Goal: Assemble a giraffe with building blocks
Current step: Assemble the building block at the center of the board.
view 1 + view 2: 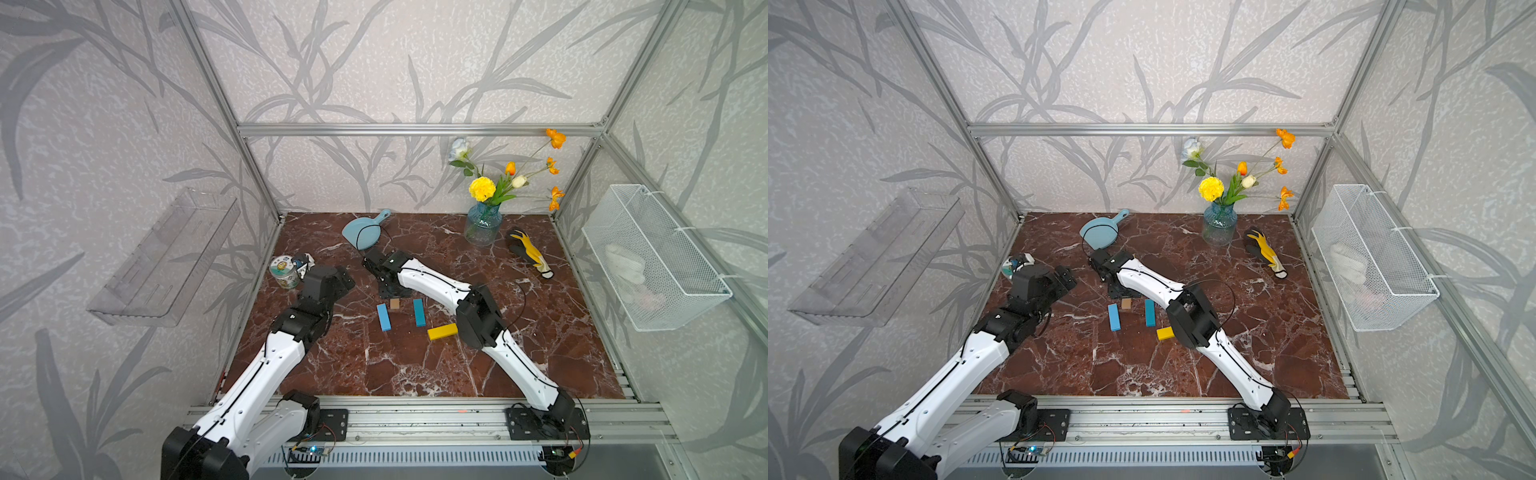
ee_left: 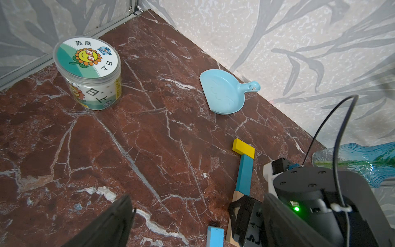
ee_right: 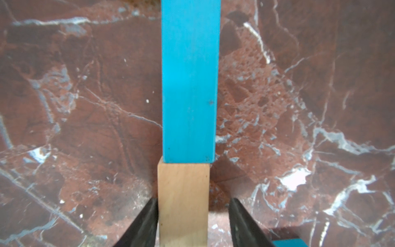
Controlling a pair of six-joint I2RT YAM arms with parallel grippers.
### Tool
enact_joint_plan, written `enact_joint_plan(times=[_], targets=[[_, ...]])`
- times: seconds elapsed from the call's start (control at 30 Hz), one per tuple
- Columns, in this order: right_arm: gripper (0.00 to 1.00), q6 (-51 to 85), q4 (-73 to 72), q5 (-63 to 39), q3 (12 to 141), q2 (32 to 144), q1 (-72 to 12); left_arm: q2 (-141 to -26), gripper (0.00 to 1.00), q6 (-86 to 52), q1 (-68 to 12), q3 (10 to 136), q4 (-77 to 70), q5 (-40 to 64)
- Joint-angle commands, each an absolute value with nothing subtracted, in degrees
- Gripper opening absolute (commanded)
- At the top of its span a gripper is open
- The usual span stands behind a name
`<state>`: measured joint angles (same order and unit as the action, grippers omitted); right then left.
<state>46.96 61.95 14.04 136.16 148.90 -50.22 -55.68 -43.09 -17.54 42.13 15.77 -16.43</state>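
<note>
R: right gripper (image 3: 193, 202) loose round tan bar (image 3: 183, 188) (one pad (image 3: 147, 220) touching) — I'd guess squaring it to teal bar (image 3: 190, 85) | L: left gripper (image 2: 196, 216) wide open, empty — parked aside

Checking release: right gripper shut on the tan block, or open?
The right gripper is open. In the right wrist view one finger stands clear of the tan block with table showing between; the other sits at its edge.

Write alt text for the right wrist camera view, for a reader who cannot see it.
A tan block lies between the open jaws of the right gripper, touching only one, end to end with a teal block on a red-brown marble table.
</note>
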Motion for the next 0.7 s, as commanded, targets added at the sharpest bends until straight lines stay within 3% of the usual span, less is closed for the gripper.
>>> enact_joint_plan(times=[0.0, 0.67], targets=[[0.54, 47.1, 65.7, 13.3, 132.7, 149.1, -50.8, -55.7, 0.95, -42.5, -17.8, 41.8, 15.1, -16.6], [0.54, 42.5, 58.3, 10.4, 128.4, 144.6, -52.1, -55.2, 0.95, -42.5, -17.8, 41.8, 15.6, -16.6]])
